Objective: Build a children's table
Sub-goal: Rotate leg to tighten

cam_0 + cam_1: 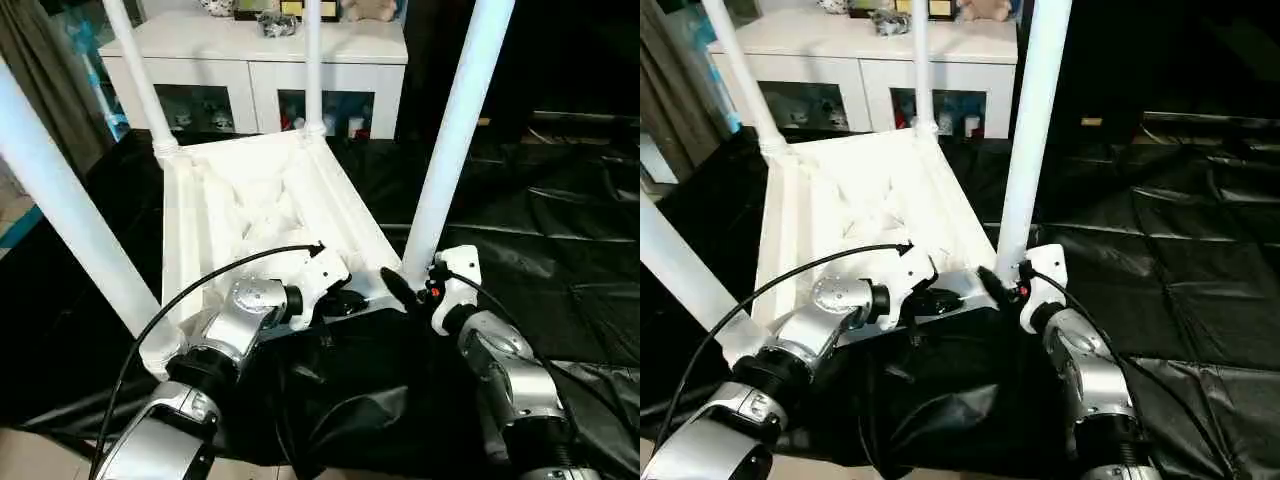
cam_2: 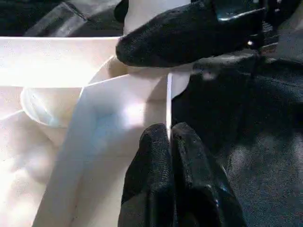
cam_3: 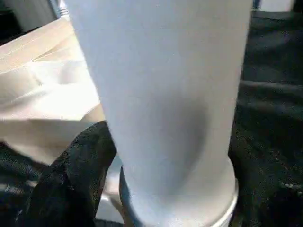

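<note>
The black-covered worktop (image 1: 560, 240) carries the children's table (image 1: 250, 215), which lies upside down near the worktop's front edge, ribbed underside up, well in from the right edge. All four white legs stand up from its corner sockets: the far pair (image 1: 312, 60) toward the worktop's back edge, the front left leg (image 1: 60, 200) leaning out toward the left, and the front right leg (image 1: 455, 130) rising at the corner nearest the robot's right arm. Beyond the back edge stands a white cabinet (image 1: 250, 60).

The left pincer (image 2: 169, 142) has its two black fingers together, clamped on the thin front rim of the table top close to the front right corner. The right pincer (image 1: 410, 290) sits at the foot of the front right leg, one black finger (image 3: 71, 175) lying against the leg just above its collar; whether the jaws are gripping or parted around the tube I cannot tell.

By the look of it, the work is at its last leg: the left arm steadies the top while the right arm attends to the leg's seating. The next move likely calls for confirming that this leg is fully home in its socket, then letting go and turning the table upright.
</note>
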{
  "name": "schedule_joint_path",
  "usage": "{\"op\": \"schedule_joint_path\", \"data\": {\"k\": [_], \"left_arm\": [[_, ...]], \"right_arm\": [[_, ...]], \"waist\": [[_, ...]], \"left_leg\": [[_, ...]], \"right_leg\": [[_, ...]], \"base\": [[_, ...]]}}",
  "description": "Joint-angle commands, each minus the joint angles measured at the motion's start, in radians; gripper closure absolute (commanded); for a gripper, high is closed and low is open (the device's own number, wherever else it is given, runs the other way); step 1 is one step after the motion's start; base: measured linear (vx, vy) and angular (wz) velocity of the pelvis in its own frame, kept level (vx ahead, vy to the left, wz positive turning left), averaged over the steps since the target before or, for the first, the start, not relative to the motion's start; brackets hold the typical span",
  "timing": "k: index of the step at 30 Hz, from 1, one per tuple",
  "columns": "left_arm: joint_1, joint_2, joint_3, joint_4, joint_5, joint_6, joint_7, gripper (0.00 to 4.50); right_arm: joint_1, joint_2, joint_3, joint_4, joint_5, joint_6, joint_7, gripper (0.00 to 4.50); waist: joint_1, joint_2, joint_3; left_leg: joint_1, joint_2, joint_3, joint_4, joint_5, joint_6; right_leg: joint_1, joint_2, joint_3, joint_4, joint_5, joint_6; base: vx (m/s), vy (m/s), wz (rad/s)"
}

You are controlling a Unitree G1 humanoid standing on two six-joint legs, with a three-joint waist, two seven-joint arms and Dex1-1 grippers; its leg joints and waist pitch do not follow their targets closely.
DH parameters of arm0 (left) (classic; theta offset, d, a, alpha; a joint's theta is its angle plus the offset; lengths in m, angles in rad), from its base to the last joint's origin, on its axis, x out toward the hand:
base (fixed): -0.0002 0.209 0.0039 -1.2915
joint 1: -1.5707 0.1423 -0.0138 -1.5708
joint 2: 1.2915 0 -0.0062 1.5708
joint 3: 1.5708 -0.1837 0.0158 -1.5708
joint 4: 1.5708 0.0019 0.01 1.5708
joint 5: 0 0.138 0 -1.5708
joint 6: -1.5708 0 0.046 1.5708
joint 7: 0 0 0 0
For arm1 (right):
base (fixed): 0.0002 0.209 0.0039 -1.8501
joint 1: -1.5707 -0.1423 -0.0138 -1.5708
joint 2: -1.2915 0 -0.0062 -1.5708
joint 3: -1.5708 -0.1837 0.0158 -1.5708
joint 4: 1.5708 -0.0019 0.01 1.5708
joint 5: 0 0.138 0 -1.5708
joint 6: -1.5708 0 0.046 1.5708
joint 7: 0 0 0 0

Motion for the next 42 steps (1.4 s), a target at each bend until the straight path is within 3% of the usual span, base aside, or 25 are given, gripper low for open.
{"op": "schedule_joint_path", "data": {"k": [1,3,7,10,12,13,15,16,19,21,23,28,29,34,38,42], "left_arm": [[0.006,-0.037,-0.052,-0.032,-0.049,-0.013,-0.089,4.50],[0.014,-0.008,-0.061,-0.047,-0.053,-0.014,-0.148,4.50],[0.029,0.066,-0.083,-0.084,-0.060,-0.013,-0.288,4.50],[0.026,0.105,-0.087,-0.096,-0.062,-0.014,-0.348,4.50],[0.018,0.125,-0.093,-0.095,-0.049,-0.027,-0.360,4.50],[0.015,0.131,-0.096,-0.092,-0.042,-0.033,-0.360,4.50],[0.011,0.142,-0.103,-0.089,-0.031,-0.043,-0.369,4.50],[0.010,0.144,-0.102,-0.091,-0.034,-0.041,-0.375,4.50],[0.007,0.148,-0.101,-0.098,-0.052,-0.022,-0.410,4.50],[0.006,0.153,-0.103,-0.098,-0.052,-0.022,-0.420,4.50],[0.005,0.157,-0.104,-0.099,-0.055,-0.019,-0.434,4.50],[0.004,0.166,-0.104,-0.102,-0.063,-0.019,-0.443,4.50],[0.004,0.167,-0.103,-0.102,-0.064,-0.019,-0.444,4.50],[0.010,0.166,-0.095,-0.108,-0.070,-0.007,-0.433,4.50],[0.003,0.137,-0.080,-0.083,-0.041,-0.003,-0.310,4.50],[-0.012,0.091,-0.059,-0.052,-0.029,0.026,-0.193,4.50]], "right_arm": [[0.006,0.020,0.160,-0.050,0.042,0.018,0.185,0.63],[0.014,-0.025,0.163,-0.076,0.060,0.020,0.258,0.63],[0.034,-0.137,0.158,-0.141,0.095,0.054,0.415,0.63],[0.039,-0.204,0.151,-0.157,0.096,0.061,0.485,0.63],[0.038,-0.236,0.146,-0.156,0.095,0.063,0.513,0.63],[0.038,-0.245,0.144,-0.154,0.094,0.063,0.520,0.63],[0.034,-0.259,0.143,-0.145,0.086,0.052,0.526,0.63],[0.034,-0.266,0.144,-0.143,0.086,0.050,0.533,0.63],[0.034,-0.292,0.158,-0.143,0.079,0.052,0.557,0.63],[0.033,-0.296,0.161,-0.140,0.074,0.052,0.556,0.63],[0.031,-0.299,0.163,-0.137,0.071,0.052,0.559,0.63],[0.033,-0.297,0.163,-0.145,0.092,0.070,0.576,0.99],[0.035,-0.298,0.165,-0.147,0.096,0.073,0.580,1.25],[0.050,-0.290,0.165,-0.151,0.111,0.087,0.576,1.42],[0.070,-0.237,0.148,-0.131,0.106,0.083,0.500,1.72],[0.068,-0.176,0.129,-0.086,0.077,0.061,0.377,1.76]], "waist": [[0.003,-0.024,-0.034],[0.009,-0.026,-0.039],[0.026,-0.025,-0.042],[0.042,-0.021,-0.057],[0.049,-0.025,-0.062],[0.051,-0.025,-0.065],[0.061,-0.026,-0.068],[0.062,-0.027,-0.068],[0.062,-0.026,-0.055],[0.059,-0.017,-0.049],[0.055,-0.021,-0.047],[0.055,-0.023,-0.050],[0.056,-0.023,-0.051],[0.058,-0.025,-0.055],[0.056,-0.024,-0.050],[0.046,-0.025,-0.035]], "left_leg": [[0.011,0.066,-0.039,-0.096,-0.386,0.015],[0.009,0.066,-0.033,-0.090,-0.314,0.042],[0.011,0.070,-0.023,-0.080,-0.241,0.077],[0.003,0.075,-0.019,-0.064,-0.107,0.113],[-0.004,0.069,-0.018,-0.048,-0.014,0.158],[-0.002,0.068,-0.016,-0.043,-0.004,0.168],[-0.010,0.067,-0.017,-0.033,0.025,0.191],[-0.011,0.067,-0.017,-0.032,0.024,0.193],[-0.008,0.072,-0.017,-0.044,-0.083,0.158],[-0.004,0.075,-0.020,-0.056,-0.166,0.102],[0.000,0.075,-0.021,-0.061,-0.207,0.070],[-0.002,0.074,-0.021,-0.060,-0.181,0.061],[-0.003,0.073,-0.020,-0.057,-0.165,0.069],[-0.007,0.072,-0.019,-0.050,-0.114,0.102],[-0.005,0.073,-0.020,-0.056,-0.168,0.084],[0.005,0.070,-0.027,-0.072,-0.305,0.013]], "right_leg": [[0.007,-0.066,0.036,-0.077,-0.388,-0.170],[0.014,-0.068,0.038,-0.070,-0.320,-0.198],[0.012,-0.065,0.039,-0.061,-0.260,-0.225],[0.020,-0.060,0.033,-0.025,-0.060,-0.268],[0.023,-0.056,0.029,-0.005,0.111,-0.299],[0.021,-0.056,0.030,-0.001,0.141,-0.305],[0.019,-0.057,0.030,0.009,0.204,-0.313],[0.019,-0.057,0.028,0.010,0.198,-0.313],[0.014,-0.057,0.026,-0.009,0.003,-0.297],[0.012,-0.056,0.028,-0.024,-0.129,-0.276],[0.012,-0.056,0.030,-0.028,-0.173,-0.265],[0.014,-0.056,0.032,-0.022,-0.118,-0.268],[0.014,-0.056,0.032,-0.019,-0.091,-0.274],[0.018,-0.056,0.029,-0.010,-0.011,-0.294],[0.013,-0.058,0.030,-0.021,-0.103,-0.280],[0.006,-0.063,0.033,-0.052,-0.361,-0.218]], "base": [[0.000,0.000,0.00],[0.000,0.000,0.00],[0.028,-0.018,0.04],[0.068,-0.031,0.03],[0.064,-0.015,-0.02],[0.060,-0.010,-0.01],[0.000,0.000,0.00],[0.000,0.000,0.00],[0.000,0.000,0.00],[0.000,0.000,0.00],[0.000,0.000,0.00],[0.000,0.000,0.00],[0.000,0.000,0.00],[0.000,0.000,0.00],[0.000,0.000,0.00],[0.000,0.000,0.00]]}}
